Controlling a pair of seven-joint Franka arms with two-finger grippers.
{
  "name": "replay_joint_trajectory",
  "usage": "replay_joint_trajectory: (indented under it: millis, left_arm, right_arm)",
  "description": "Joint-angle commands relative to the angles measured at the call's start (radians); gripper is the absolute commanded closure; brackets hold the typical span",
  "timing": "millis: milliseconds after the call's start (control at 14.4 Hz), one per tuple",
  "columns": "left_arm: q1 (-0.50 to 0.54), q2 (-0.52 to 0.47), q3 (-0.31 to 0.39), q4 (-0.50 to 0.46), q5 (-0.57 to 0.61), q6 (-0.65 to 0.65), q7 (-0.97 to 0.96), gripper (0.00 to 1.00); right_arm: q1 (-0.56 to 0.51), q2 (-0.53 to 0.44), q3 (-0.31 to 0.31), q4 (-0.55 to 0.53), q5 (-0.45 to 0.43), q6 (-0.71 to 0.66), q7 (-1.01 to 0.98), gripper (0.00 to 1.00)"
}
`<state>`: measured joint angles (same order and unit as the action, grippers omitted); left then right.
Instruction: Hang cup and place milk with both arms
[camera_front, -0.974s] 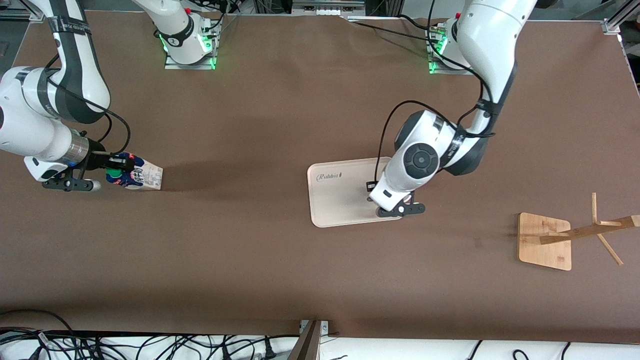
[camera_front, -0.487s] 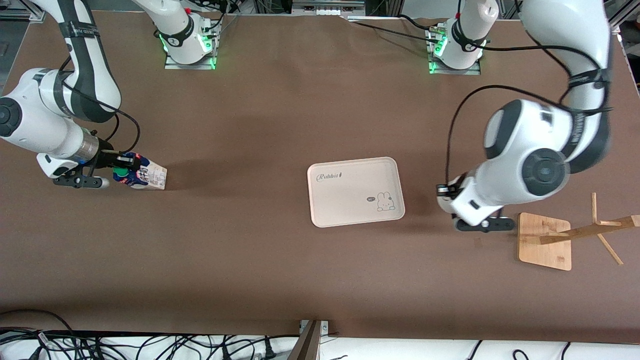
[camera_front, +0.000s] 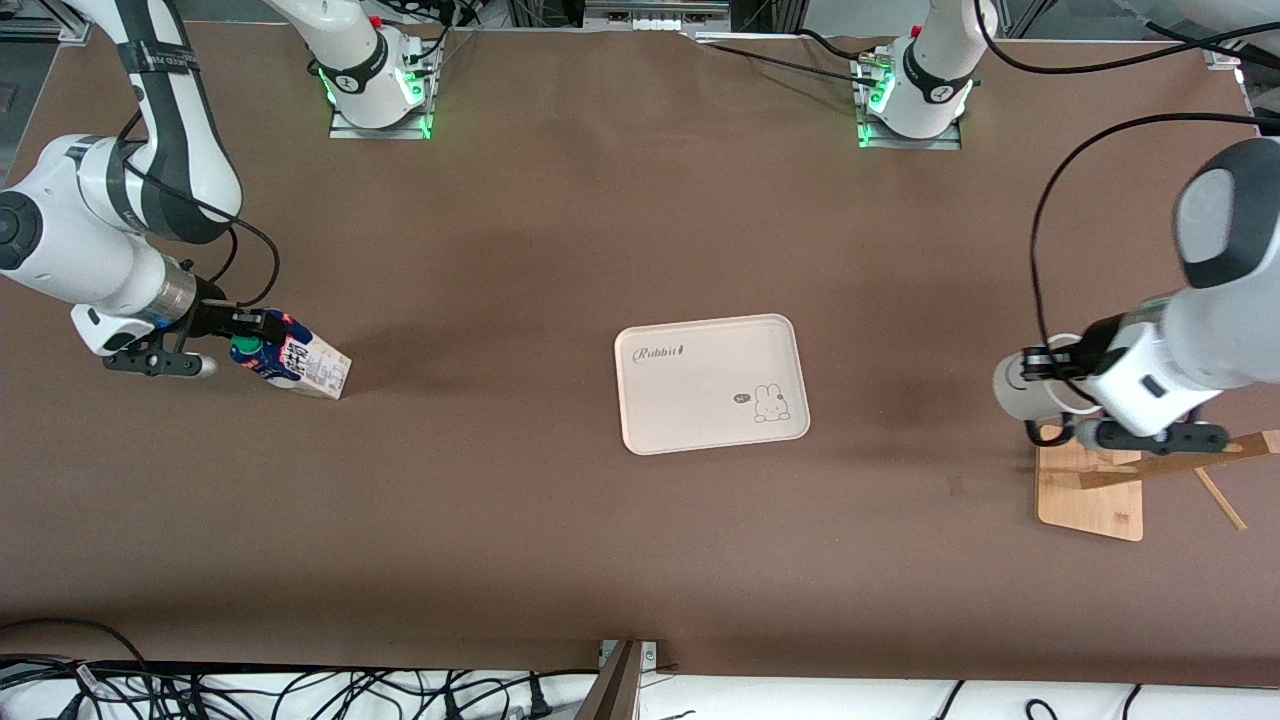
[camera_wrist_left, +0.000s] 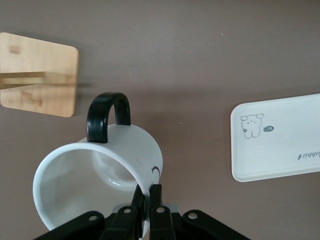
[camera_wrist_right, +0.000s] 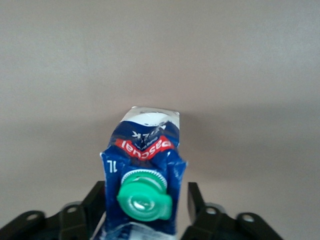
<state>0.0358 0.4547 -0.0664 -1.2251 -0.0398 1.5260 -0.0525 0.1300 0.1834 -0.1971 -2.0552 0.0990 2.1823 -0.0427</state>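
The milk (camera_front: 292, 360) stood on the table toward the right arm's end, its capped top between the right gripper's (camera_front: 245, 335) parted fingers. The tray (camera_front: 700, 345) sat mid-table. Over the wooden rack's base (camera_front: 1090, 495), the left gripper (camera_wrist_left: 147, 197) pinched the cup's (camera_wrist_left: 95, 180) rim.

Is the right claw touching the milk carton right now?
Touching. The right wrist view shows the milk carton against the left-hand finger of the right claw.
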Motion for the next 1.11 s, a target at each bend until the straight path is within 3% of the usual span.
replay_joint_trajectory:
  millis: [0,209,557,696,1043]
  left_arm:
    - [0.045,-0.016,-0.012,0.024,0.003,-0.018,0.037,1.0]
    - [0.065,-0.016,-0.013,0.033,0.005,-0.017,0.045,1.0]
    - [0.099,-0.016,-0.012,0.085,0.001,-0.012,0.121,1.0]
    - [0.122,-0.011,-0.009,0.113,0.003,-0.01,0.17,1.0]
    - [0.153,-0.001,-0.009,0.115,0.001,-0.001,0.24,1.0]
  right_arm:
    - [0.0,-0.041,0.001,0.015,0.013,-0.041,0.003,0.0]
    - [0.0,-0.045,0.004,0.134,0.013,-0.2,0.004,0.0]
    - [0.028,-0.018,0.004,0.481,-0.013,-0.493,-0.002,0.0]
    - [0.025,-0.006,0.001,0.581,-0.074,-0.559,-0.008,0.0]
    - [0.033,-0.004,0.007,0.674,-0.14,-0.689,-0.081,0.0]
